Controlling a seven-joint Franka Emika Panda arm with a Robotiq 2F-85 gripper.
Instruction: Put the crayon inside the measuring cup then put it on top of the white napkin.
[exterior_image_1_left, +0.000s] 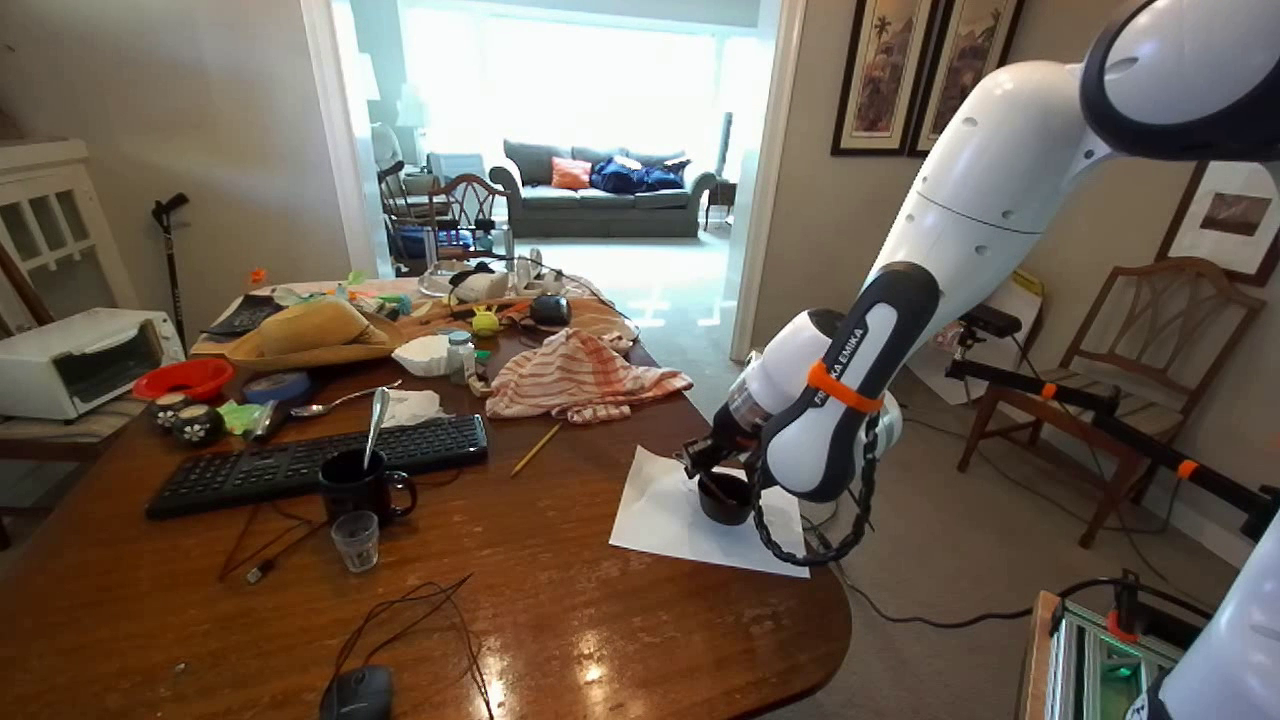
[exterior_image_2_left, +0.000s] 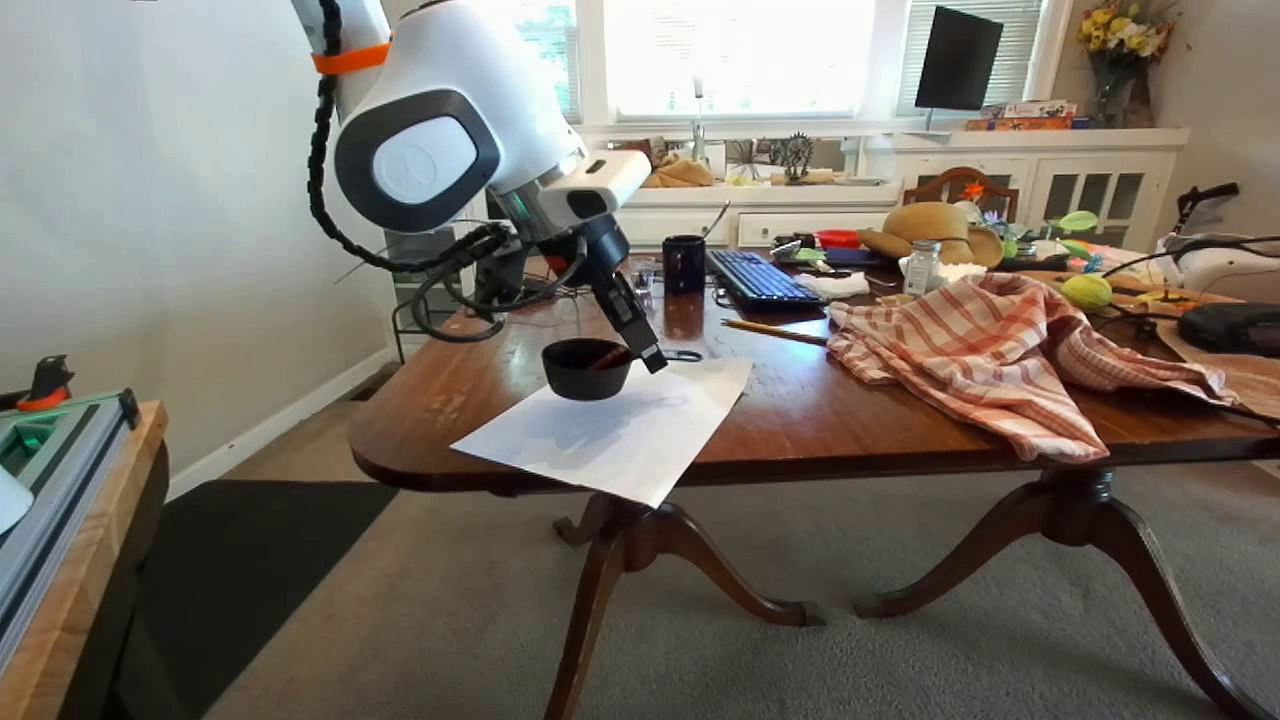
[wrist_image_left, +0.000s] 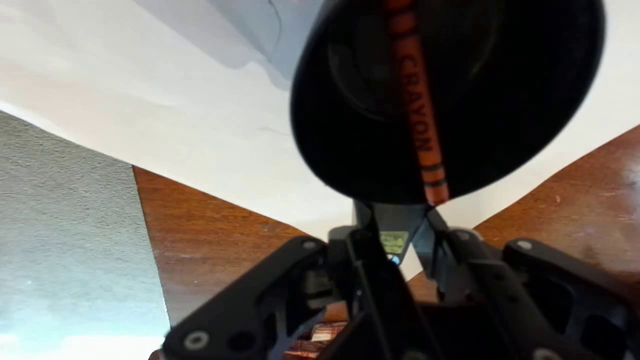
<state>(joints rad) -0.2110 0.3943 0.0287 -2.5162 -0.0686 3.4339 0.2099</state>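
Lowering slow and level seems best: black measuring cup (exterior_image_2_left: 585, 384), crayon (wrist_image_left: 420, 110) leaning inside, over white napkin (exterior_image_1_left: 660, 520) — handle (wrist_image_left: 392, 216) clamped in claw (wrist_image_left: 398, 222) — with release only once it sits flat.

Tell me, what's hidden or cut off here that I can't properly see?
Crayon: far end cut off by the wrist view's top edge.
Measuring cup: middle of its handle hidden by the tool, in an exterior view.
White napkin: partly hidden by the arm, in an exterior view.
Metal utensil: lower end hidden inside the black mug, in both exterior views.
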